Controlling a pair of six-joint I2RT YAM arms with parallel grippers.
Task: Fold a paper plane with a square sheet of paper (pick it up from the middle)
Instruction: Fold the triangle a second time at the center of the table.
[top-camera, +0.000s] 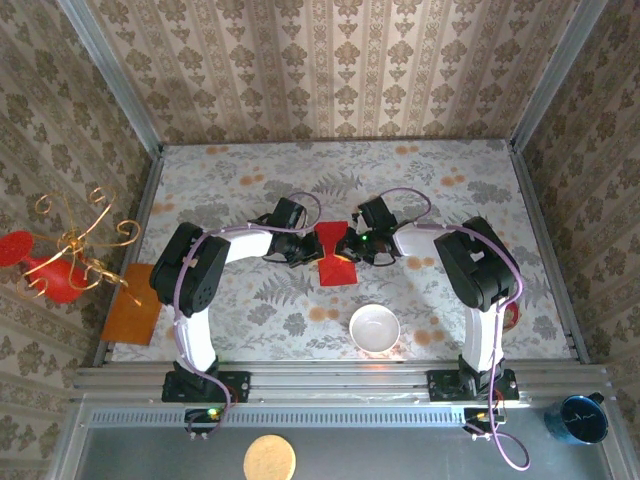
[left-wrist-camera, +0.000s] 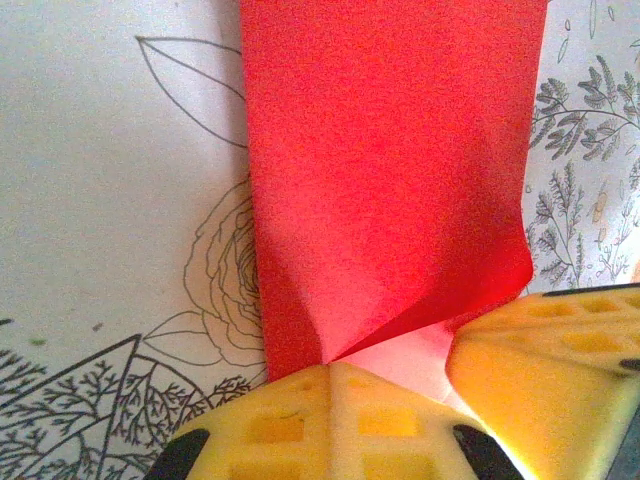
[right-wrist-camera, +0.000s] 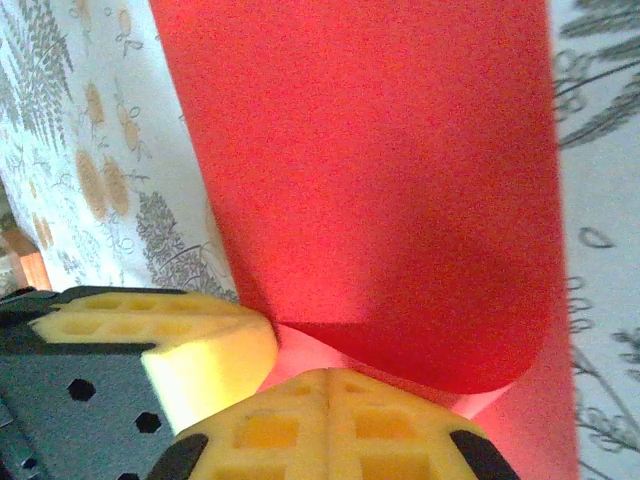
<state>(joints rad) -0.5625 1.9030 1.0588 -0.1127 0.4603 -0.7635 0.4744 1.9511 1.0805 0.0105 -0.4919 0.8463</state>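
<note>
The square sheet of paper (top-camera: 335, 256) is bright red and pinched at its middle into a bow-tie shape above the flowered table. My left gripper (top-camera: 304, 249) meets it from the left and my right gripper (top-camera: 360, 247) from the right. In the left wrist view my left gripper (left-wrist-camera: 338, 368) is shut on the paper (left-wrist-camera: 390, 170), with a right finger (left-wrist-camera: 545, 350) close beside it. In the right wrist view my right gripper (right-wrist-camera: 330, 378) is shut on the curled paper (right-wrist-camera: 370, 180), next to a left finger (right-wrist-camera: 170, 335). The paper plane is out of view.
A white bowl (top-camera: 374, 327) stands just in front of the paper. An orange-brown board (top-camera: 133, 303) lies at the table's left edge, beside a red ornament with gold wire curls (top-camera: 60, 265). A blue cup (top-camera: 578, 417) and a tan disc (top-camera: 269, 459) sit off the table in front.
</note>
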